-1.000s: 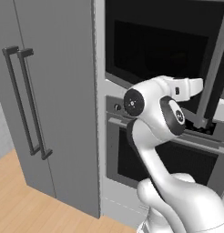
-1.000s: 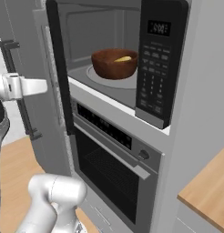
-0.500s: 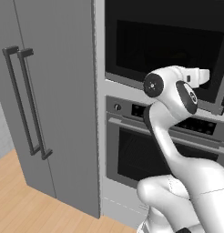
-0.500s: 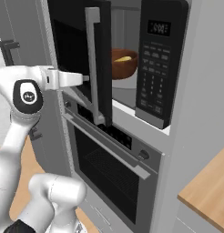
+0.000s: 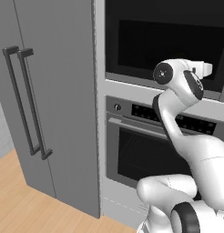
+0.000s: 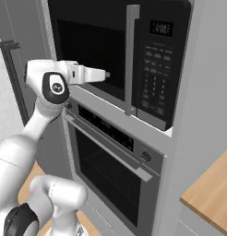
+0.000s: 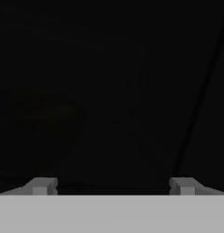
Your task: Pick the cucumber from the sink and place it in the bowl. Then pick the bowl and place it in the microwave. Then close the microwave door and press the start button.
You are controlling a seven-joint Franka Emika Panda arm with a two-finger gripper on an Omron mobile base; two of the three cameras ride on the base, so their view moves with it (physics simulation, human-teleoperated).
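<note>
The microwave (image 6: 157, 69) is built in above the oven, and its control panel (image 6: 154, 85) sits at the right. The microwave door (image 6: 94, 50), a dark glass panel with a vertical grey handle (image 6: 130, 60), stands shut or very nearly shut. My gripper (image 6: 106, 73) is against the door glass left of the handle, and it also shows at the door's lower right as the gripper (image 5: 207, 68). In the hand view the gripper (image 7: 111, 186) is open with nothing between its fingertips (image 7: 42, 185), facing dark glass. Bowl and cucumber are hidden behind the door. The sink is out of view.
The oven (image 6: 108, 173), with a button strip and a handle bar, sits right under the microwave. A tall grey cabinet with two long handles (image 5: 27, 104) stands to the left. A wooden counter corner (image 6: 212, 193) lies at the lower right.
The microwave door has swung from wide open to shut or nearly shut, with my open gripper following it in. The bowl, visible inside a second ago, is now covered by the glass.
</note>
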